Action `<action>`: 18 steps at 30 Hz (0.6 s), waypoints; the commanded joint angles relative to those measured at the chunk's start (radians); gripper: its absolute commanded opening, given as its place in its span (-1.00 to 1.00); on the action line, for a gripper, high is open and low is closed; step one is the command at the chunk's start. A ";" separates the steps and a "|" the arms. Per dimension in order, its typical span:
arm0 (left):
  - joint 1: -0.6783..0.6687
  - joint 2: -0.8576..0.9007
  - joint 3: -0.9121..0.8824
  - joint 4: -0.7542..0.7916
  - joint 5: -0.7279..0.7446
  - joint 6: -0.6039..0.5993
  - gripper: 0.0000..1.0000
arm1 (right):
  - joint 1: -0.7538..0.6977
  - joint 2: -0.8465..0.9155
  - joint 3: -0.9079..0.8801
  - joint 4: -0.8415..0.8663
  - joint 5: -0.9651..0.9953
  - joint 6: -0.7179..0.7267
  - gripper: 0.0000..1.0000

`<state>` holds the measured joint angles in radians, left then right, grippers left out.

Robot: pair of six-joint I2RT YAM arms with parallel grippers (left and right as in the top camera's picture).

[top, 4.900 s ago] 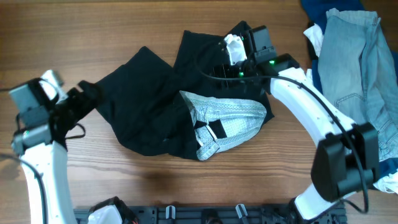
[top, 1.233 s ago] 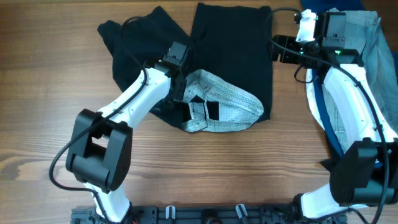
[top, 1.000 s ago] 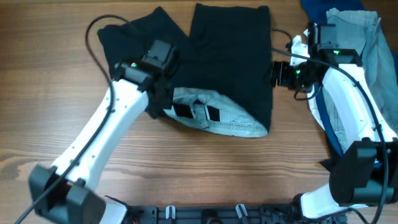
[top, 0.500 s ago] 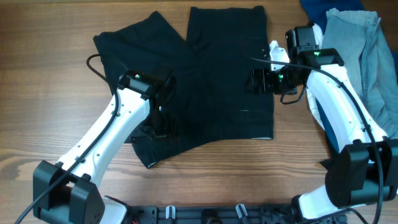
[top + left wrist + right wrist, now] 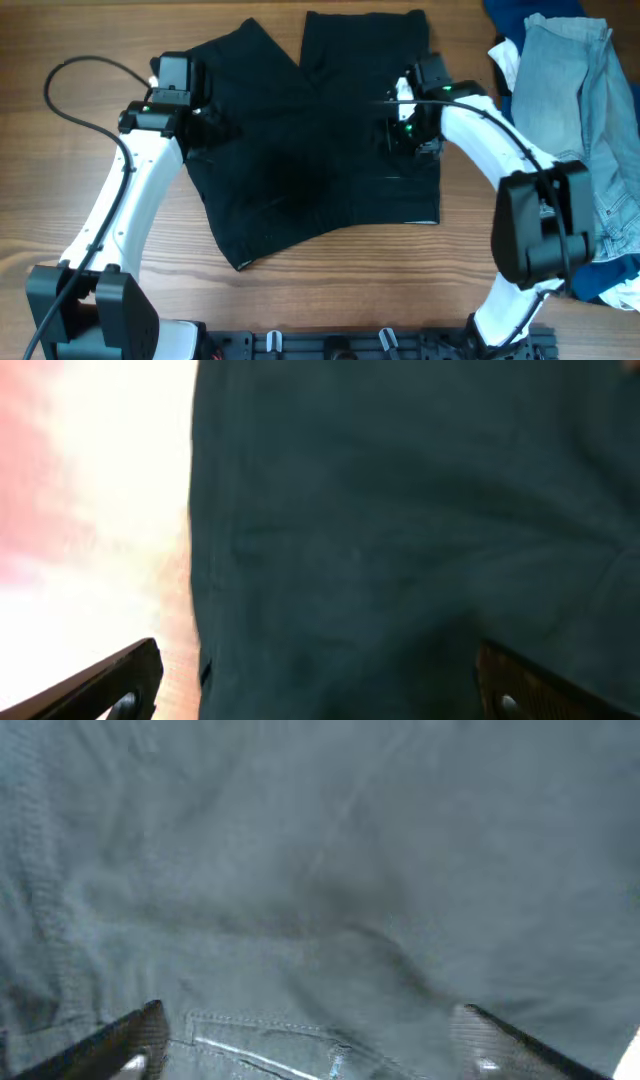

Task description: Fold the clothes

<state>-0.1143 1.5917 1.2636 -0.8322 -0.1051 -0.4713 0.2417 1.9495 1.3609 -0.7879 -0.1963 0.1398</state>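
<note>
The black shorts lie spread flat on the wooden table, waistband toward the near side, two legs pointing to the far side. No pocket lining shows. My left gripper is open and empty over the left edge of the shorts; the left wrist view shows dark fabric between wide-apart fingertips. My right gripper is open and empty over the right leg; the right wrist view shows a stitched back pocket between its fingertips.
A pile of light-blue denim jeans with dark blue and white garments lies at the right edge of the table. Bare wood surrounds the shorts on the left and near side.
The shorts were turned over and spread flat, so the grey-white lining went out of sight. My left gripper came down and moved right; my right gripper shifted left onto the right leg.
</note>
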 commanded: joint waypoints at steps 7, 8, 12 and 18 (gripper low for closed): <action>0.064 0.008 0.002 0.148 -0.012 0.158 1.00 | 0.033 0.126 -0.002 0.002 0.142 0.146 0.59; 0.072 0.008 0.002 0.152 -0.012 0.184 1.00 | 0.027 0.126 -0.002 0.004 0.149 0.152 0.60; 0.098 0.010 0.002 0.187 -0.009 0.220 1.00 | -0.058 0.128 -0.002 0.015 0.206 0.151 0.61; 0.098 0.082 0.002 0.260 0.050 0.259 1.00 | -0.232 0.128 0.022 0.061 0.091 0.052 0.72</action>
<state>-0.0231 1.6070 1.2629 -0.5999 -0.0963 -0.2405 0.0513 2.0346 1.3670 -0.7166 -0.0711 0.2554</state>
